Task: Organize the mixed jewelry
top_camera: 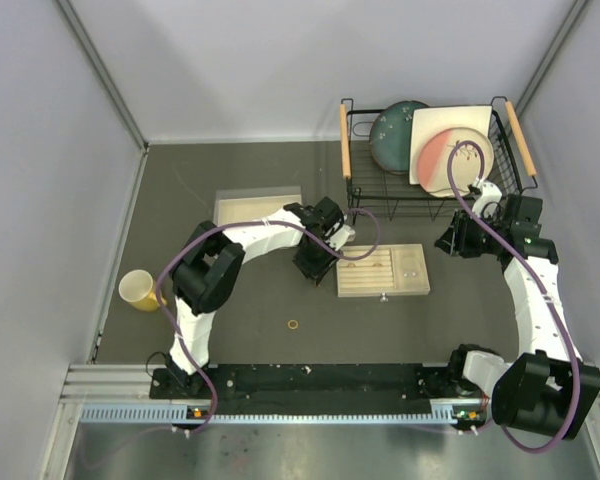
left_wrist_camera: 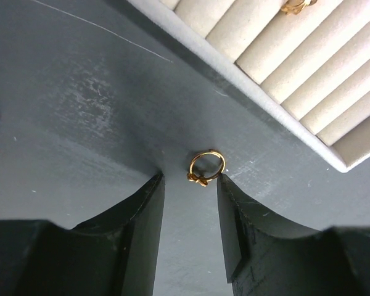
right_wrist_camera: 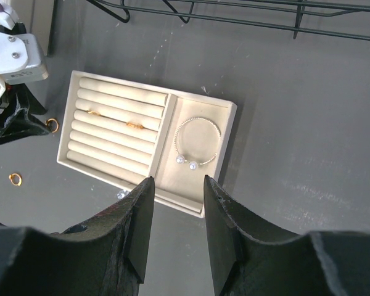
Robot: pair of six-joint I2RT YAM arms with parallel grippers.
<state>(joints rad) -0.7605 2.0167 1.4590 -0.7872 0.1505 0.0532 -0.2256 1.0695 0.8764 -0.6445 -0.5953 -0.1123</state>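
Top wide; left wrist close, right higher; tray [top_camera: 412, 286] shared.

No legible text, label, brand, number or sign anywhere in the three views

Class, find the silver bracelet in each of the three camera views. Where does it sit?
Top external: silver bracelet, faint, in the beige tray's right compartment.
Left wrist: not in view; only the tray's slotted corner shows.
Right wrist: centre of picture, in the tray's open compartment.
Shared landmark: the beige tray.
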